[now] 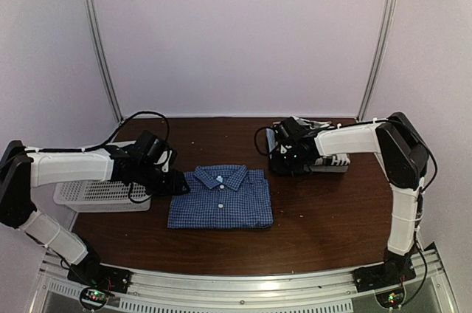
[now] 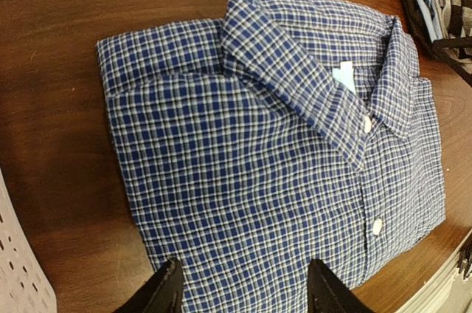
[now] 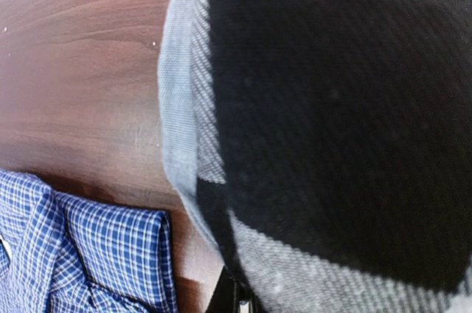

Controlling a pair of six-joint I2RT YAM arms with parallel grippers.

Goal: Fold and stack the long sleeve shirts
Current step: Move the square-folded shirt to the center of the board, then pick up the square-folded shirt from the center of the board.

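A folded blue shirt and a stack of folded shirts on the tabletop (image 1: 317, 224). The blue shirt (image 1: 220, 196) is folded, collar and buttons up, at centre of the top view. The black-and-white shirt (image 1: 330, 162) is on the compact stack right of centre, bare wood between the two.

Right pincer (image 1: 284, 156) is clenched at that stack's left edge. Checked cloth fills its wrist view, so it looks pinched on the fabric, though the tips are mostly hidden. Left pincer (image 1: 177, 182) is released, jaws apart over the blue shirt's left edge, grasping nothing.

Step, my read: get the black-and-white one squared up on the stack, then the blue one on top.
- Lift the blue until the trailing cloth clears the stack, no dragging.
- Line the edges up with the stack before letting go.
- Left pincer should either pin the blue shirt's edge or back off, so the finished fold isn't pulled open.

White mesh basket (image 1: 99, 193) sits at the left of the top view, just beside the left pincer. Its visible part holds nothing, and the left arm covers the rest.
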